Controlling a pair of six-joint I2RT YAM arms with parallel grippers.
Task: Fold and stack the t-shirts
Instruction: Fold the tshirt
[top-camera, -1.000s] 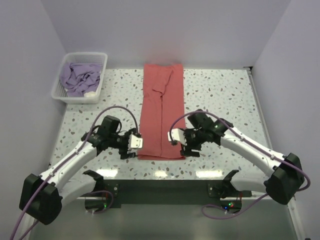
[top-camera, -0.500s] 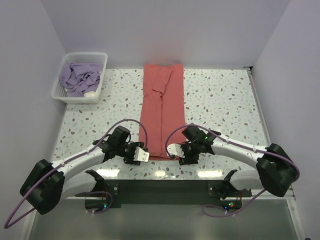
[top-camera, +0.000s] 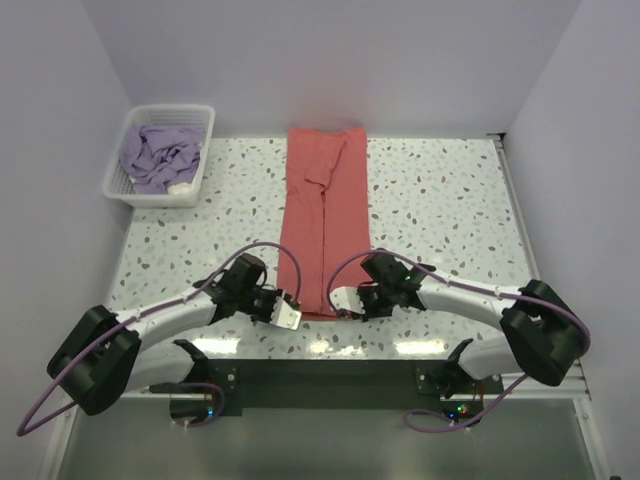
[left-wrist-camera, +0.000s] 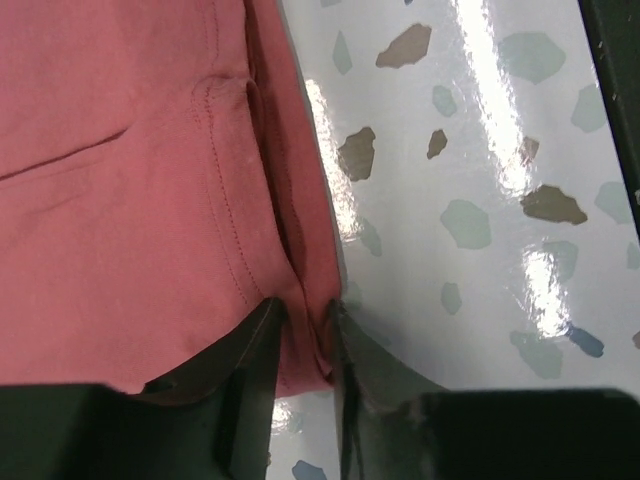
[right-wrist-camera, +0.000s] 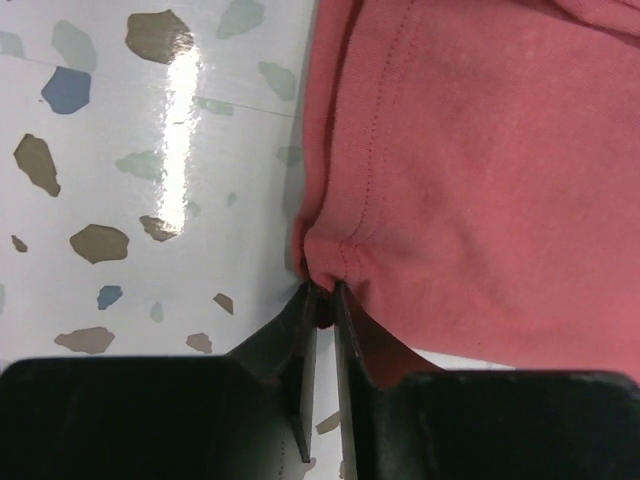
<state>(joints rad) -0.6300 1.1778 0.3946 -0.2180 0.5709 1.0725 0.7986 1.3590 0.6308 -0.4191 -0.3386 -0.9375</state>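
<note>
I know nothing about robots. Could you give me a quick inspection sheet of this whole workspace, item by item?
Surface: speckled table, glossy, with glare near the front edge.
Job's things: red shirt lies in a long folded strip down the middle; purple shirt sits crumpled in the basket at the far left corner.
Clutter: nothing seen.
End effectors: left end effector and right end effector each pinch a near corner of the red shirt.
Cables: purple cables arch over each wrist.
Surroundings: plain pale walls on three sides.

White basket (top-camera: 160, 199) on speckled table (top-camera: 440, 200)
</note>
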